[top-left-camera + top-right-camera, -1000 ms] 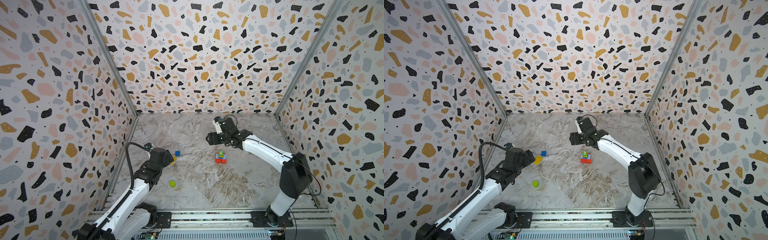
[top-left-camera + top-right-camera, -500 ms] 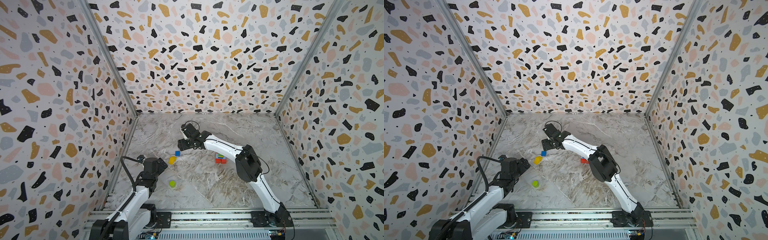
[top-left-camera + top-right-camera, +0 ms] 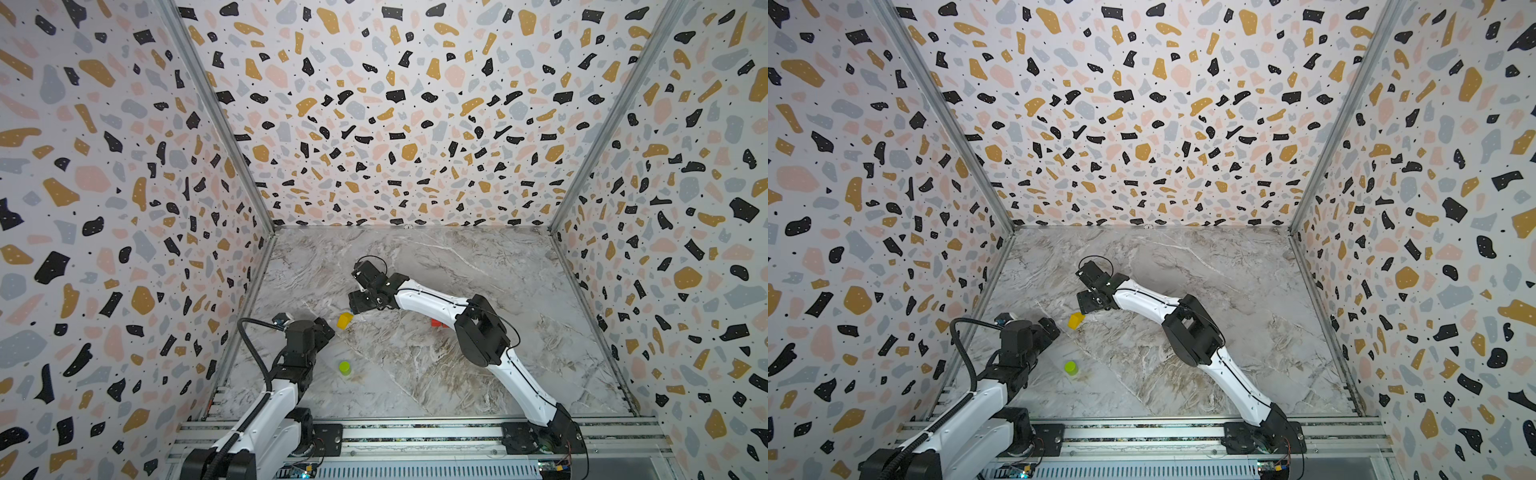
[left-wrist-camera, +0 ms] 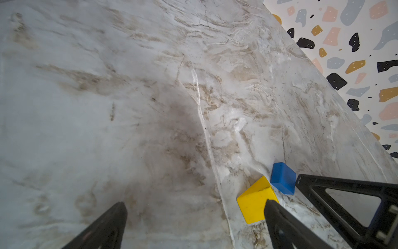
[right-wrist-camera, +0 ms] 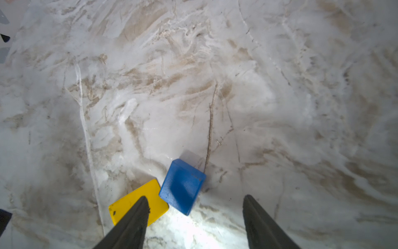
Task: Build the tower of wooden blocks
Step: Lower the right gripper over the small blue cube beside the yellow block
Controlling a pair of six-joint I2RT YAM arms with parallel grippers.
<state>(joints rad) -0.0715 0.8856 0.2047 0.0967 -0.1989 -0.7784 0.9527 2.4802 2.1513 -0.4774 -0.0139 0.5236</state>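
A yellow block (image 3: pixel 345 320) (image 4: pixel 254 201) (image 5: pixel 133 202) lies left of centre with a blue block (image 4: pixel 282 177) (image 5: pixel 182 185) touching its corner. My right gripper (image 3: pixel 359 301) (image 5: pixel 196 196) reaches across over them, open. The blue block sits just ahead of its fingertips, nearer the finger that overlaps the yellow block. In both top views the gripper hides the blue block. My left gripper (image 3: pixel 326 328) (image 4: pixel 196 202) is wide open and empty, just beside the yellow block. A lime cylinder (image 3: pixel 344 367) (image 3: pixel 1070 368) stands alone nearer the front. Only a red part of the tower (image 3: pixel 436 323) shows behind my right arm.
The left wall (image 3: pixel 249 299) runs close behind my left gripper. My right arm's elbow (image 3: pixel 482 332) stands over the middle of the marble floor. A metal rail (image 3: pixel 415 432) borders the front edge.
My right arm has swung left from the tower to the blue and yellow blocks, its jaws narrowing a little. My left arm has lowered a little beside the yellow block.
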